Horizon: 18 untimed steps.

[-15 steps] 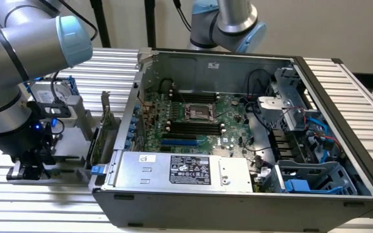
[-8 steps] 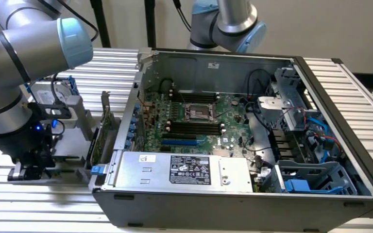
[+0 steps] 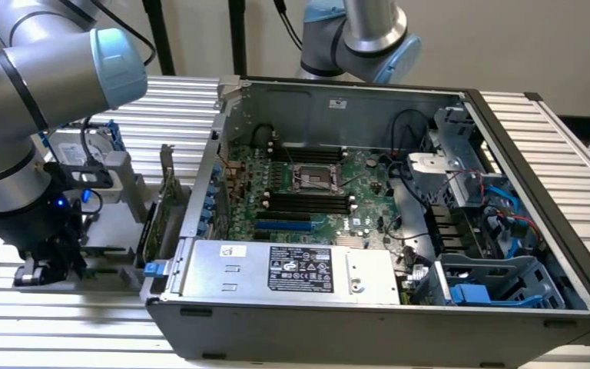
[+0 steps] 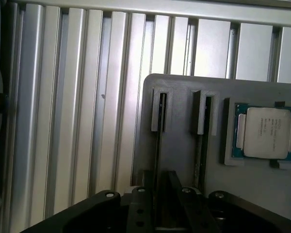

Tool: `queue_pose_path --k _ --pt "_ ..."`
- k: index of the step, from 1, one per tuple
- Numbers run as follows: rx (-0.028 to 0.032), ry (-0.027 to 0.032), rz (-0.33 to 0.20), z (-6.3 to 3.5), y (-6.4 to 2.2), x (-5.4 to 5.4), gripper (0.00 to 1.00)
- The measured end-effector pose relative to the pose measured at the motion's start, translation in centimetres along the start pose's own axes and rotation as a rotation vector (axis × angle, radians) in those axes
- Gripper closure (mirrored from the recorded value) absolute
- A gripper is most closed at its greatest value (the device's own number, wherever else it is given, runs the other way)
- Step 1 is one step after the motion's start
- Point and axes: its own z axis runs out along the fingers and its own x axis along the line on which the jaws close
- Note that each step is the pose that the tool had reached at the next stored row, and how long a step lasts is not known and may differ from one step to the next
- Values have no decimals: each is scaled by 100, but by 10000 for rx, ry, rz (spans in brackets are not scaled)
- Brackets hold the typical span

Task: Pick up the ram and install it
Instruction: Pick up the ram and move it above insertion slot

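Observation:
The ram (image 4: 161, 121) stands on edge in a slot of a grey holder block (image 4: 184, 90), showing as a thin dark strip. A second stick (image 4: 204, 131) stands in the neighbouring slot. My gripper (image 4: 160, 187) is low over the holder, right at the near end of the first stick, its black body straddling that slot. In the exterior view the gripper (image 3: 45, 270) hangs at the left, outside the open computer case (image 3: 377, 307). The black memory slots (image 3: 306, 201) lie on the green motherboard inside the case.
A silver processor chip (image 4: 264, 132) sits in a recess of the holder beside the sticks. An upright green expansion card (image 3: 157, 223) stands between the gripper and the case wall. A second arm (image 3: 362, 38) stands behind the case. Ribbed aluminium table (image 4: 77, 121) surrounds the holder.

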Motion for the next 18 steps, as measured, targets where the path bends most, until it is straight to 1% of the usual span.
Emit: queue_pose_path --k 1,2,3,4,13,18 --pt "1 1 0 0 0 0 75" --pt "1 -2 1 0 0 0 82" --pt "1 -1 1 -1 0 0 82" --pt "0 0 1 -1 0 0 86" --pt "-1 0 33 -2 0 0 86" --pt "-3 -13 348 -2 -2 0 86"
